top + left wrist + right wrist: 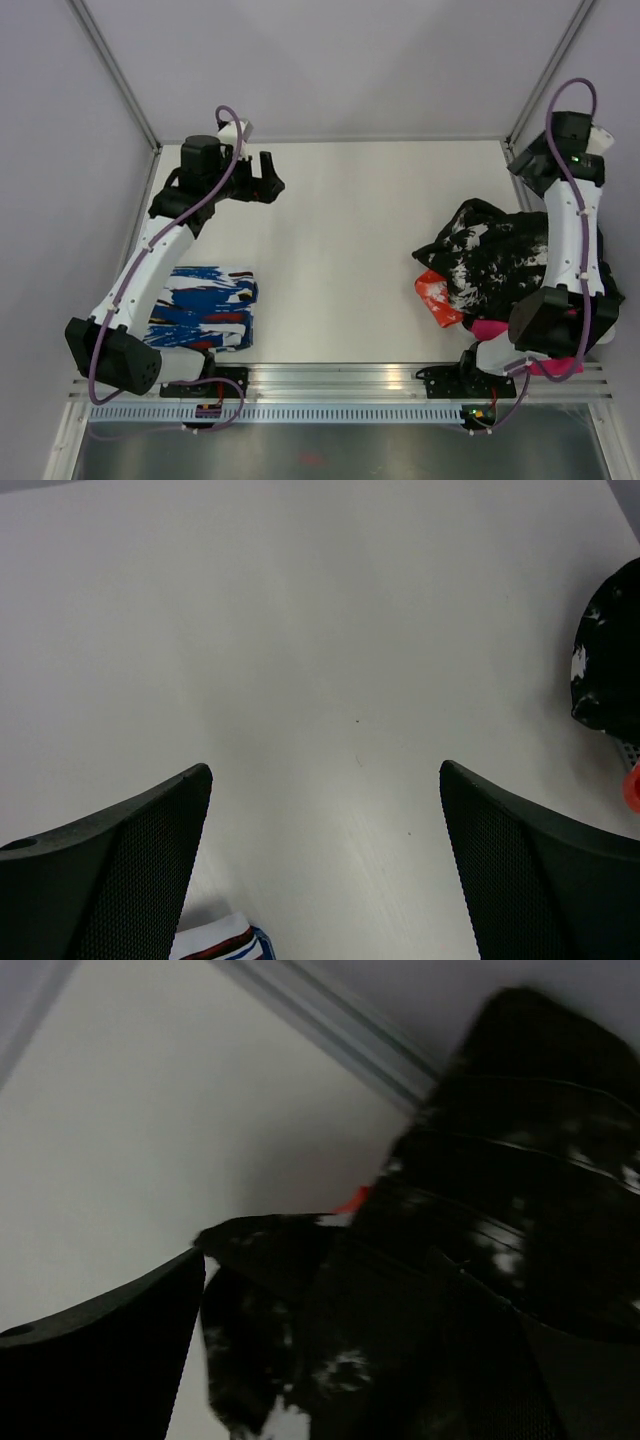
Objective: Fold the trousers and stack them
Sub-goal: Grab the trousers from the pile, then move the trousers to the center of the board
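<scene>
Two pincers found, both spread wide apart and clamped on nothing. Saw the left pincer (258,182) held above bare table (350,230), with the folded striped garment (205,305) back behind it toward its own base, just peeking in under its fingers in the wrist view. Saw the right pincer (520,163) poised high near the far corner, looking down past its fingers (100,1360) at the trousers (490,255). Found the trousers crumpled in a heap below and in front of that pincer, near it but not touched by it. Found them well apart from the left pincer, off to its far side, with only a dark edge showing there. Noted an orange cloth (435,295) and a pink cloth (490,328) tucked at the heap's near edge, closer to the right arm's base than to its pincer. Judged folding of the crumpled trousers not yet begun: not laid flat, nothing gripped.

Judged the main risk to be a blind grab into the heap. Could have pinched several layers at once, or caught the orange cloth along with the black fabric, the two lying in contact. Could have lifted by mid-leg rather than waistband, leaving the legs twisted and hard to spread. Could also have dragged the heap over the table's side edge, close by the frame there, or snagged fabric on the right arm leaning over it. Could not judge the gap between fingertips and cloth from the blurred right wrist view.
</scene>
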`<control>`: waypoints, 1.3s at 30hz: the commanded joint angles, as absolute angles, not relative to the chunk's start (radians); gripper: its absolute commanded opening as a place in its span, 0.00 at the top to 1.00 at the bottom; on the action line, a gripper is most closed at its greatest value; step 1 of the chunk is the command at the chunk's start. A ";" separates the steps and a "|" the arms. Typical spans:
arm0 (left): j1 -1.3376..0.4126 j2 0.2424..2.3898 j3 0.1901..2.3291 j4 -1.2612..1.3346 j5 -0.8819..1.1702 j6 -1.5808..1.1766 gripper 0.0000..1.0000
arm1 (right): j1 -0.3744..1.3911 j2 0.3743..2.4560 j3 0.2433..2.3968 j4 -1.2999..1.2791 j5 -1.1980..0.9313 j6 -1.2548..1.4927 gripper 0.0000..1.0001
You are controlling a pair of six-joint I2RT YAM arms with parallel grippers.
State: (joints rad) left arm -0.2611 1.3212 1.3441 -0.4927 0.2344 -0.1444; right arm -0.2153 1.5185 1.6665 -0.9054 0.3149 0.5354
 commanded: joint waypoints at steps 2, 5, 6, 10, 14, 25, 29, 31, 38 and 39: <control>-0.290 1.301 1.315 -0.468 0.193 -0.098 0.00 | -0.299 1.398 1.648 -1.211 0.402 0.635 0.02; -0.293 1.287 1.290 -0.459 0.183 -0.109 0.00 | -0.316 1.341 1.547 -1.259 0.425 0.660 0.02; -0.295 1.284 1.282 -0.459 0.180 -0.107 0.00 | -0.318 1.324 1.504 -1.249 0.449 0.666 0.02; -0.308 1.269 1.243 -0.454 0.149 -0.084 0.00 | -0.324 1.227 1.296 -1.005 0.413 0.670 0.02; -0.319 1.258 1.216 -0.460 0.132 -0.061 0.00 | -0.324 1.209 1.128 -0.769 0.299 0.615 0.16; -0.319 1.299 1.244 -0.471 0.072 -0.072 0.00 | -0.180 1.287 1.856 -1.051 0.422 0.505 1.00; -0.319 1.336 1.287 -0.433 0.066 -0.101 0.00 | -0.121 1.379 2.095 -0.908 0.051 0.422 1.00; -0.319 1.354 1.316 -0.419 0.051 -0.109 0.00 | -0.066 1.445 2.135 -0.769 -0.046 0.413 1.00; -0.285 1.384 1.373 -0.471 -0.169 -0.289 0.00 | 0.213 1.788 2.480 -0.617 -0.177 0.302 1.00; -0.270 1.382 1.362 -0.472 -0.172 -0.323 0.00 | 0.230 1.843 2.499 -0.582 -0.201 0.314 1.00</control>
State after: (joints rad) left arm -0.3046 1.3849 1.3239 -0.4706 -0.0578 -0.1841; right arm 0.1711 1.7084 2.4138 -0.7563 -0.0429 0.3565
